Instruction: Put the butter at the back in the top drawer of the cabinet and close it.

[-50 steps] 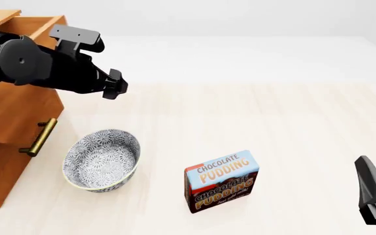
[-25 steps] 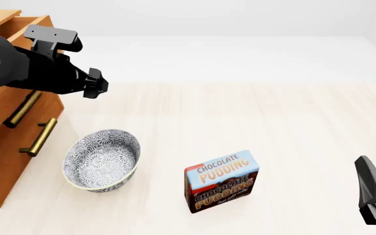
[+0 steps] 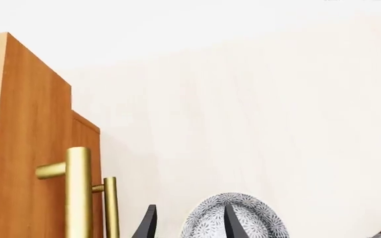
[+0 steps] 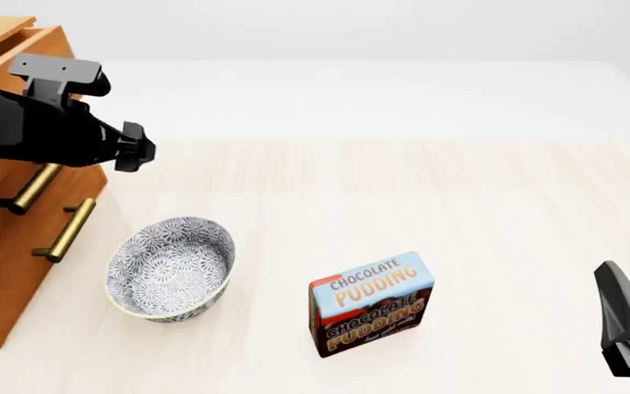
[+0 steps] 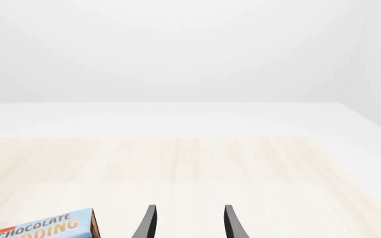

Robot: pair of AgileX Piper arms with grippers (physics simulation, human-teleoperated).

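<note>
L gripper [image 3: 187,225] up by cabinet [image 4: 3,205] at far left, fingers apart w/ nothing betw them. Top drawer [image 4: 20,98] partly out; butter not visible. R gripper [image 5: 187,223] near right, fingers apart, holding nothing. Bowl [image 4: 171,267] & pudding box [image 4: 372,302] near middle.

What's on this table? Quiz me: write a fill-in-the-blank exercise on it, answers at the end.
1. The patterned bowl stands between the cabinet and the box labelled chocolate ____.
2. The cabinet's bar handles are coloured ____.
3. The left gripper holds ____ between its fingers.
4. The right gripper hangs at the table's ____ edge in the front view.

Missing words: pudding; brass; nothing; right
</note>
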